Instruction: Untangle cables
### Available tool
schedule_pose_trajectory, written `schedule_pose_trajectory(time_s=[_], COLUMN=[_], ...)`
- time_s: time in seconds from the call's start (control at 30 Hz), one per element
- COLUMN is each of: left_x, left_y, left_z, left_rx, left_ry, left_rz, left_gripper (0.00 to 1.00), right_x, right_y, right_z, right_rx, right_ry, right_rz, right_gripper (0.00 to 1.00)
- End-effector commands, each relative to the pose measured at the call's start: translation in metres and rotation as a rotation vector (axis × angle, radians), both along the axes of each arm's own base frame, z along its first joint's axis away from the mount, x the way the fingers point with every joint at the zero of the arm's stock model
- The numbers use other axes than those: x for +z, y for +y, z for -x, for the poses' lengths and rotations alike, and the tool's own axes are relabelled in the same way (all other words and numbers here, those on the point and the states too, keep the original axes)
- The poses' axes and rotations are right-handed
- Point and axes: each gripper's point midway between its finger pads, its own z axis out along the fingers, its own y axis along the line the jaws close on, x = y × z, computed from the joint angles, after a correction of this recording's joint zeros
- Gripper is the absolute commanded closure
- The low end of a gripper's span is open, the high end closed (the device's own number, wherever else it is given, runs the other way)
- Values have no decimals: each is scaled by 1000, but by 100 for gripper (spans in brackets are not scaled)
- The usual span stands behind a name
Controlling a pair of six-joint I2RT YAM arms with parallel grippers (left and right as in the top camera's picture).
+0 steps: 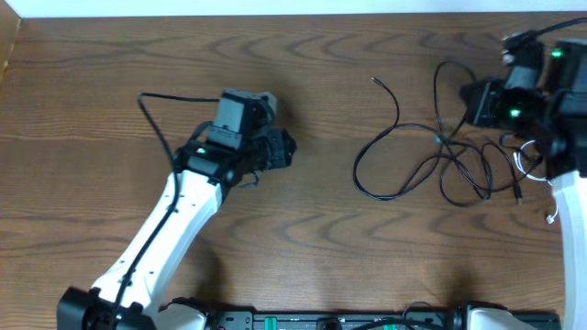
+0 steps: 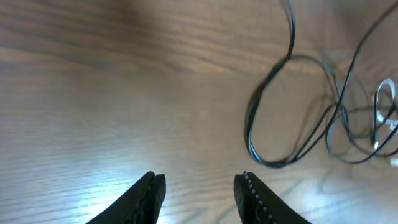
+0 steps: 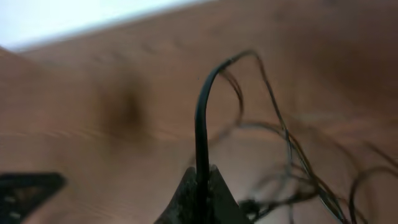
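Note:
The cables (image 1: 440, 160) lie in a loose tangle of thin black cords on the right half of the wooden table, with a white cord (image 1: 527, 160) at its right side. My right gripper (image 3: 202, 177) is shut on one black cable (image 3: 200, 118), which rises from the jaws and arcs over to the tangle; in the overhead view this gripper (image 1: 470, 99) sits above the tangle's upper right. My left gripper (image 2: 200, 183) is open over bare wood with nothing between its fingers, well left of the black loop (image 2: 267, 124) and the white cord (image 2: 380, 106).
A loose black cable end (image 1: 374, 81) points up and to the left from the tangle. A thicker black arm wire (image 1: 151, 115) loops beside the left arm (image 1: 174, 220). The table's far edge (image 1: 275, 14) runs along the top.

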Motion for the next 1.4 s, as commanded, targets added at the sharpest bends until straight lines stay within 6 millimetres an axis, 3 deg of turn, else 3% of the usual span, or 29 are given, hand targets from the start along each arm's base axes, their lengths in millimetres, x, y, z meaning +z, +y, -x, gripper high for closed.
schedule_pose_trajectory(time_s=[0.0,0.1,0.27,0.37,0.4,0.47,0.57,0.63,0.67,0.83,0.97,1.17,1.37], left_x=[-14,-25,-33,-35,-35,-35,-35,-37,-38,-39,-36,-50,-51], left_y=[-16,-25,-36,-35,-35,-33,-33,-32,-30,-31,-42,-64,-113], left_z=[5,9,14,14,13,12,12,13,12,13,12,24,25], left_rx=[-68,-93,-124,-119,-117,-110,-110,-107,-103,-106,-129,-194,-333], left_ry=[17,35,47,38,36,32,33,35,34,35,6,25,-96], left_rz=[-22,-42,-62,-83,-87,-97,-97,-105,-110,-112,-99,-110,-81], left_gripper=[57,57,57,57,57,57,57,57,57,56,44,38,34], right_x=[-26,-34,-29,-21,-18,-22,-38,-49,-52,-75,-89,-93,-94], right_y=[16,67,126,141,141,122,62,10,-1,-16,-26,-41,-53], right_z=[0,8,11,7,2,-16,-39,-37,-33,3,28,38,43], right_rx=[125,349,563,605,600,495,152,-99,-144,-135,-130,-162,-192], right_ry=[60,72,20,-39,-66,-88,-18,58,85,262,391,445,475], right_rz=[127,28,-107,-114,-95,13,208,342,372,417,428,430,409], right_gripper=[99,99,99,99,92,74,64,59,56,38,35,33,32])
